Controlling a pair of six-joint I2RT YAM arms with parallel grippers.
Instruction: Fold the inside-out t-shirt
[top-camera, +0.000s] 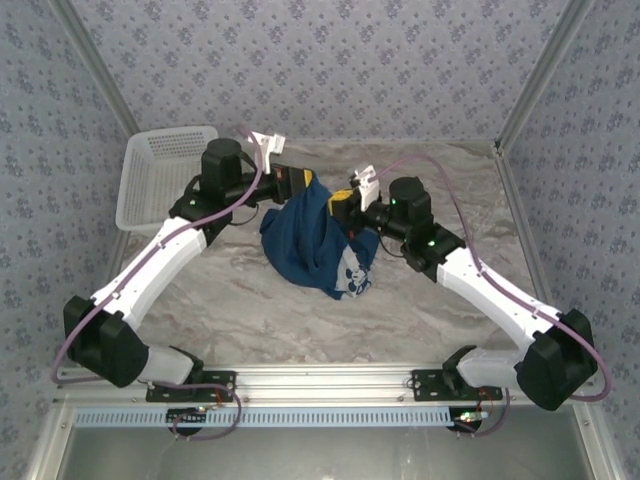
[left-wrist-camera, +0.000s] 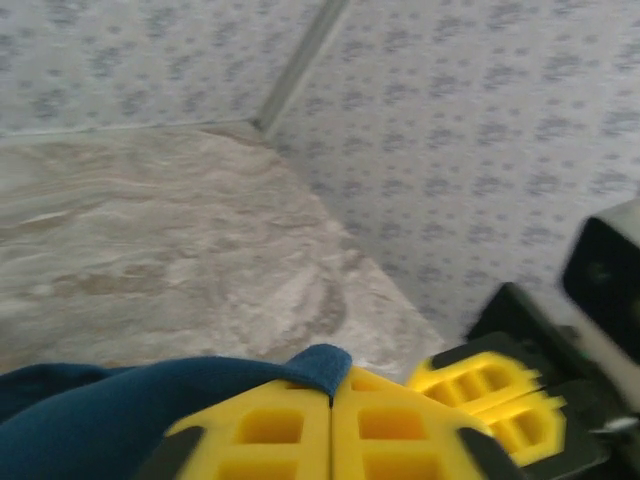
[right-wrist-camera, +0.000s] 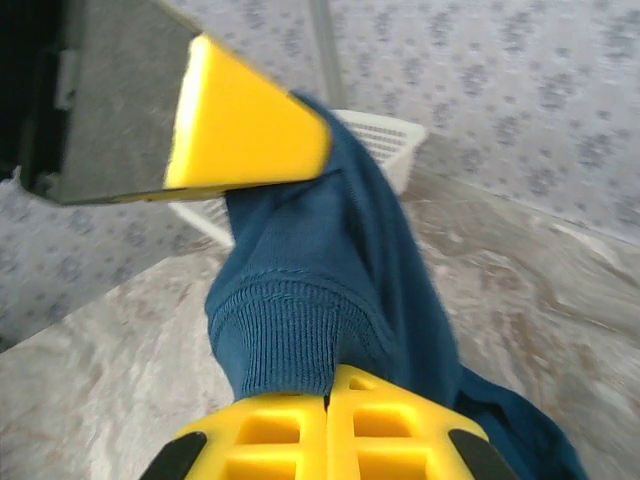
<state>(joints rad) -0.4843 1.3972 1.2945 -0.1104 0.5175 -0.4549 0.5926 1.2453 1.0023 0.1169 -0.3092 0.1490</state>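
The inside-out t-shirt, dark navy blue, hangs bunched between my two grippers above the middle of the table, with a whitish print patch at its lower right. My left gripper is shut on an edge of the cloth; in the left wrist view its yellow jaws meet with the blue fabric pinched at the tips. My right gripper is shut on the ribbed neckband, and its yellow jaws are closed together. The two grippers are close to each other.
A white lattice basket stands at the back left of the marble-patterned table, also seen behind the shirt as the basket. Patterned walls enclose the back and sides. Bare tabletop lies in front of the shirt.
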